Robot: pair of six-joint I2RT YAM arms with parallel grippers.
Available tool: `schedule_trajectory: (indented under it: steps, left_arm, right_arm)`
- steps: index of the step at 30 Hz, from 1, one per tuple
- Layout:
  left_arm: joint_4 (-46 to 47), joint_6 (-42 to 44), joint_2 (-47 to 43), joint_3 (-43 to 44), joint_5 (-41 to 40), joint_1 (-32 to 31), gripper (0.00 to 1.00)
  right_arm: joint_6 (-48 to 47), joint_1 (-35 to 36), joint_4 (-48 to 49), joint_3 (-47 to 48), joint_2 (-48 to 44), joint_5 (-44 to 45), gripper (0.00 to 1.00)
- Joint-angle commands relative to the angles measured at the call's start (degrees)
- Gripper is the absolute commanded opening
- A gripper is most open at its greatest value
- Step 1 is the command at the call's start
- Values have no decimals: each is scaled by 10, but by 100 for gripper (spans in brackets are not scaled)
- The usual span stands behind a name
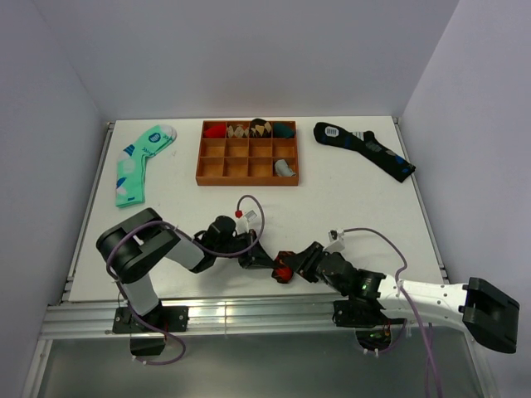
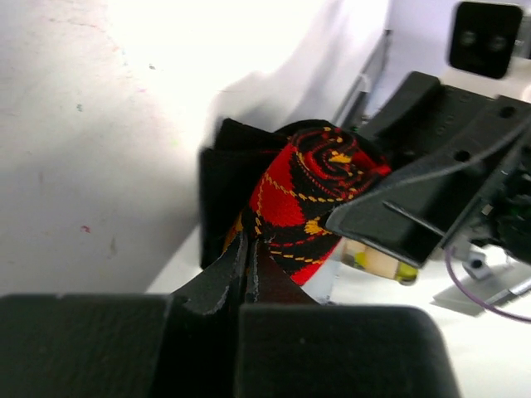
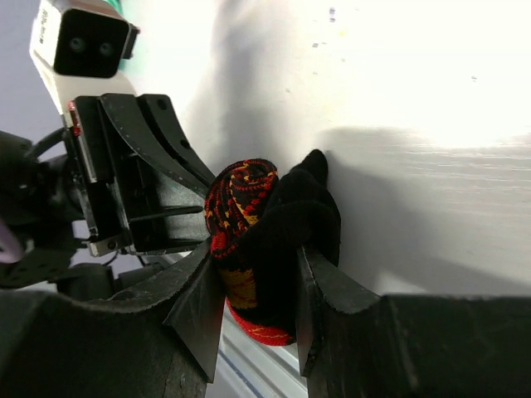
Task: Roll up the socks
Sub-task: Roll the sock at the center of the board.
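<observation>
**Red-and-black argyle sock [image 2: 307, 195] rolled up at the near edge of the table [image 1: 357, 211]**

We see one white table, walled on the left, far and right sides, with a metal rail along its near edge. Two arms reach in from that rail: the left arm [image 1: 143, 249] bends inward from the left, and the right arm [image 1: 415, 294] lies low from the right. They meet at the near centre.

One wooden tray [image 1: 248, 182] sits at the far centre. We count twelve compartments in it. Four rolled bundles fill the far row and one pale bundle sits in the near right compartment.

Two socks lie flat. One mint green sock [image 1: 137, 163] is near the left edge, and one dark navy sock [image 1: 365, 148] is near the far right corner. A broad band of bare table separates the tray from the grippers.

The one argyle sock is a tight roll just inside the near edge. The right gripper [image 3: 255, 257] pinches it, with one finger on each side. The left gripper [image 2: 249, 249] has its jaws pressed together, tips against the roll. We cannot tell whether any fabric is caught between them.
</observation>
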Motion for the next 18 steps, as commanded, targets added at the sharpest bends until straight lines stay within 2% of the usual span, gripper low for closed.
schedule_trajectory:
  steps: [1, 11, 18]
  left_arm:
    - [-123, 56, 1, 19, -74, -11, 1]
    - [-159, 56, 22, 37, -107, -46, 0]
    - [-170, 51, 30, 46, -119, -58, 0]
  right_arm:
    - [21, 1, 38, -95, 2, -14, 16]
    - [26, 1, -40, -93, -12, -23, 44]
    - [15, 1, -86, -85, -33, -29, 53]
